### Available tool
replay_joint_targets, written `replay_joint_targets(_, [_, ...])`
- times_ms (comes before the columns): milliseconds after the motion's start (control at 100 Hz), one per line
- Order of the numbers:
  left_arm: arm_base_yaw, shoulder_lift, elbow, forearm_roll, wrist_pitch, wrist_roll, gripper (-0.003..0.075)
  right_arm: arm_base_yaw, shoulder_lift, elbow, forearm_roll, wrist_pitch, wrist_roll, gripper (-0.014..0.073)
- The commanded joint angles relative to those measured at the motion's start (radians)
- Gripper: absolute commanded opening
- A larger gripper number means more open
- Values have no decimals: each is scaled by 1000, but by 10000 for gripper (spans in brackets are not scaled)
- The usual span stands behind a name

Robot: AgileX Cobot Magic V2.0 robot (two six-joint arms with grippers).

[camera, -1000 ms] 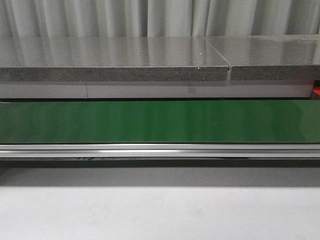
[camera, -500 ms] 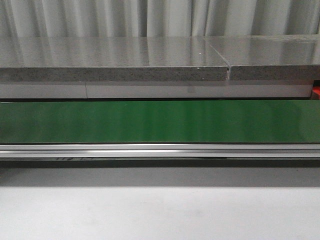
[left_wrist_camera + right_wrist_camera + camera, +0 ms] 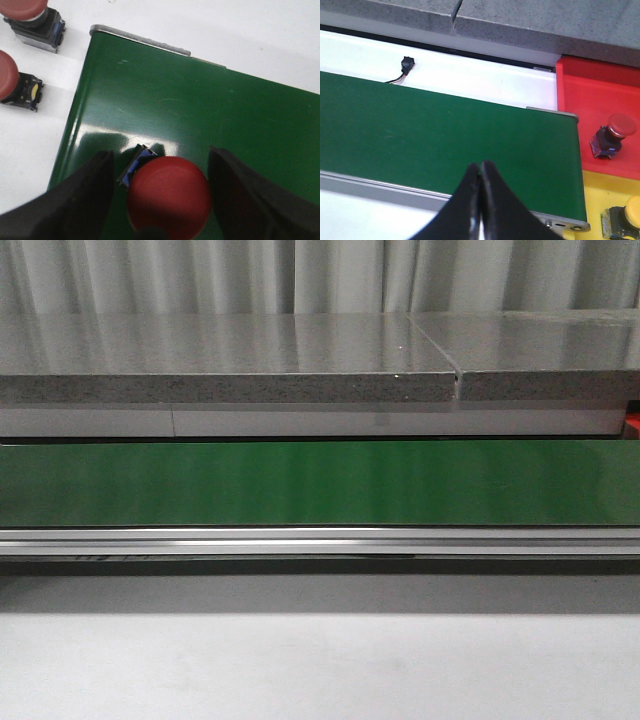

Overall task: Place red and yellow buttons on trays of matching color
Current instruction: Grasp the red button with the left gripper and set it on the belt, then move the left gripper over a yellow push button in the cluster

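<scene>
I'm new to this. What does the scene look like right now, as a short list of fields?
Surface: green belt
Left gripper: open, fingers either side of a red button lying on the belt
Right gripper: shut, holding nothing, over the belt
Red tray: one red button
Yellow tray: one yellow button
Beside the belt: two more red buttons

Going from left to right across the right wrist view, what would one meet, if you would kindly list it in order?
Small black connector with wires → green conveyor belt → shut right gripper → red button on the red tray → yellow button on the yellow tray.
</scene>
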Motion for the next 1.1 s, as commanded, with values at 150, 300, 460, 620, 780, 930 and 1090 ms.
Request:
replay_joint_targets(150, [-7, -29, -43, -34, -19, 30, 526, 2, -5, -26, 1, -62, -6, -68])
replay_joint_targets(300, [-7, -29, -102, -53, -3, 51, 544, 2, -5, -26, 1, -62, -6, -68])
replay_joint_targets(460, [-7, -29, -187, -104, 36, 81, 543, 2, -5, -26, 1, -62, -6, -68])
replay_joint_targets(620, [1, -42, -225, -104, 37, 80, 543, 2, -5, -26, 1, -62, -6, -68])
replay_joint_targets(780, [48, -80, -197, -104, 29, 59, 543, 2, -5, -26, 1, -62, -6, -68])
replay_joint_targets(930, [148, -122, -145, -104, -8, 43, 543, 2, -5, -26, 1, -62, -6, -68])
replay_joint_targets(1090, [284, -169, -74, -103, -54, 27, 543, 2, -5, -26, 1, -62, -6, -68])
